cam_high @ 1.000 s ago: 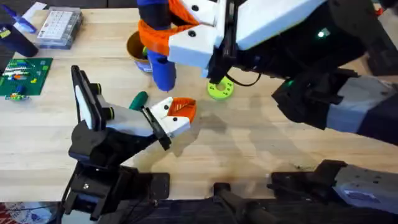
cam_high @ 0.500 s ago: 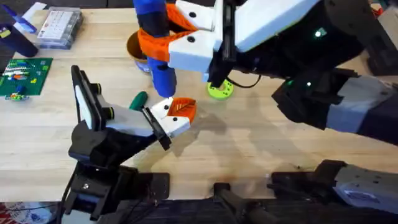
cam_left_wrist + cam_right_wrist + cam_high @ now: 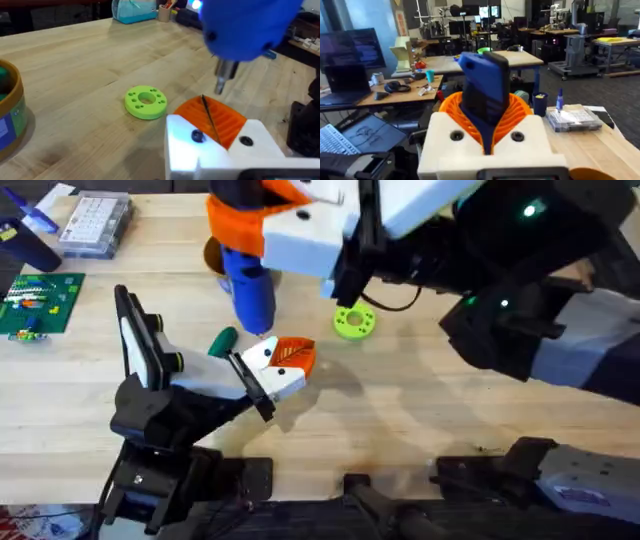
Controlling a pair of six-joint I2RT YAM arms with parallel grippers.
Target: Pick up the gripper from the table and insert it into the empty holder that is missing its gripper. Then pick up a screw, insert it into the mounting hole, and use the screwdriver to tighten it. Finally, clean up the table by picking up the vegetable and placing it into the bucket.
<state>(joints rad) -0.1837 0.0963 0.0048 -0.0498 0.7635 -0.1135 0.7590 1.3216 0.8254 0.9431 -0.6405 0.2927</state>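
Blue screwdriver (image 3: 248, 285), clamped in right gripper (image 3: 265, 230), hangs tip-down just above gripper (image 3: 292, 355) seated in holder (image 3: 265, 375): keep vert., align w/ mounting hole, lower slowly; left gripper state undeterminable.

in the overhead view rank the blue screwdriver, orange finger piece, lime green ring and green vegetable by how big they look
1. screwdriver, though it is held up nearer the camera, which inflates it
2. orange finger piece
3. lime green ring
4. green vegetable, which is partly hidden
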